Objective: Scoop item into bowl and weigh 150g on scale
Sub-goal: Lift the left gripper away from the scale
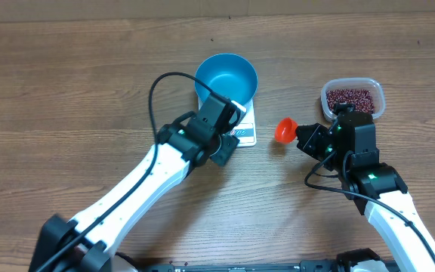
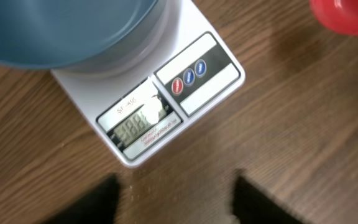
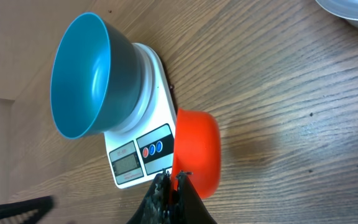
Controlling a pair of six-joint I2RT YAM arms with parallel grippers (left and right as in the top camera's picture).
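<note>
**Blue bowl empty on the scale, scoop held ready**

Wood-grain bench [image 1: 66,91] seen from above, with two robot arms reaching in from the near edge. The blue bowl [image 1: 226,74] sits on the white scale [image 1: 248,127] near the middle of the bench, and nothing is visible inside it. The beans [image 1: 352,98] all lie in a clear plastic tub [image 1: 381,97] well to the right of the scale.

The left arm hangs over the scale's button edge. Its wrist camera looks straight down at the display [image 2: 135,124], which shows digits too blurred to read, and at three round buttons [image 2: 189,76] beside it. The left jaws stand apart with nothing between them.

The right jaws are pressed together on the thin edge of an orange-red scoop [image 1: 284,130], which is held between the scale and the tub. No beans can be seen in the scoop.

Judging by this, the scale is set up with the bowl on it and scooping has not yet started. The next move likely belongs to the left arm. The right arm would later swing the scoop back to the tub, dig into the beans, and carry a level load over the bowl's rim without spilling. The left arm would then do well to stay clear of the scale, so that no touch upsets the reading.
</note>
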